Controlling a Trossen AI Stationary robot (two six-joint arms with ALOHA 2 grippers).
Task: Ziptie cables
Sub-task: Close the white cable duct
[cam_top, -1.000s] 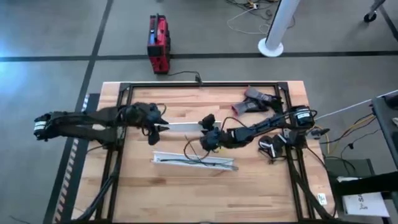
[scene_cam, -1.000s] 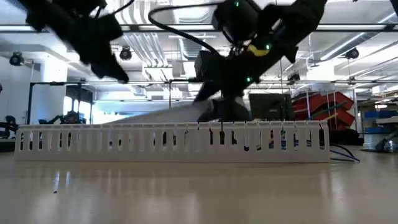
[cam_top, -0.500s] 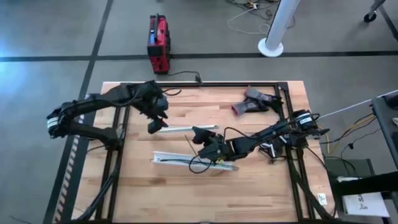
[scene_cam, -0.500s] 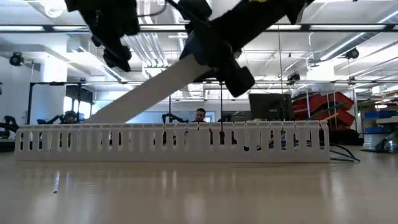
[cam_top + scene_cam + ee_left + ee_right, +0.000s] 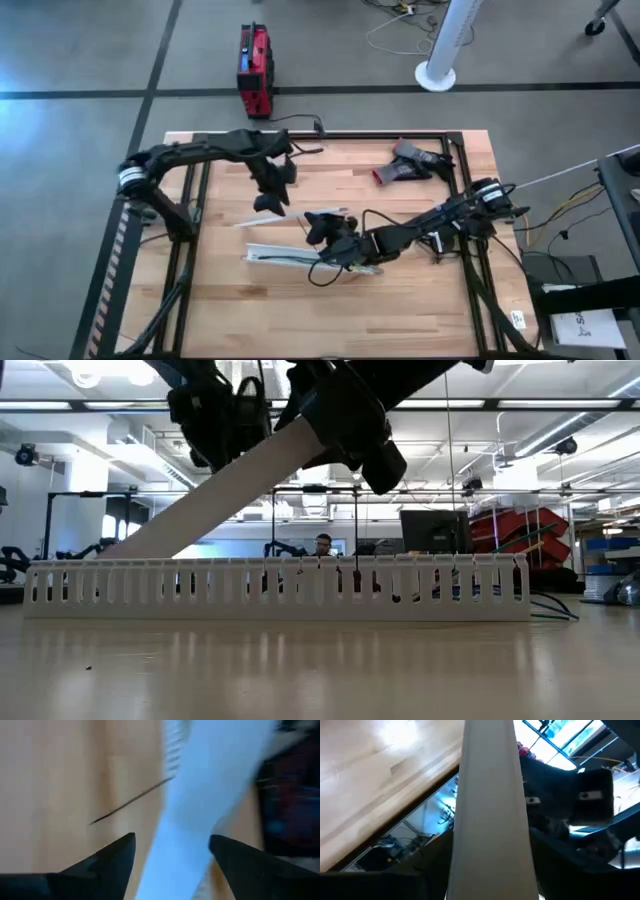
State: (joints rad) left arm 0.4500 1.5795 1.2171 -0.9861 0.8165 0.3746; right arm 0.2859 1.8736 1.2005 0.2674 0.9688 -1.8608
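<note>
High view showed the right pincer (image 5: 322, 226) clamped on one end of a white cover strip (image 5: 270, 218), held tilted above the slotted channel (image 5: 300, 258). Cables (image 5: 318, 262) lay at that channel on the tabletop (image 5: 400, 310). Left pincer (image 5: 268, 203) hovered nearby, fingers apart.

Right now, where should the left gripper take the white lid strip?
Probably near its low free end, from above, fingers across the narrow width. The white lid strip is flat and slopes up to the right gripper; the open left gripper hangs over it.
</note>
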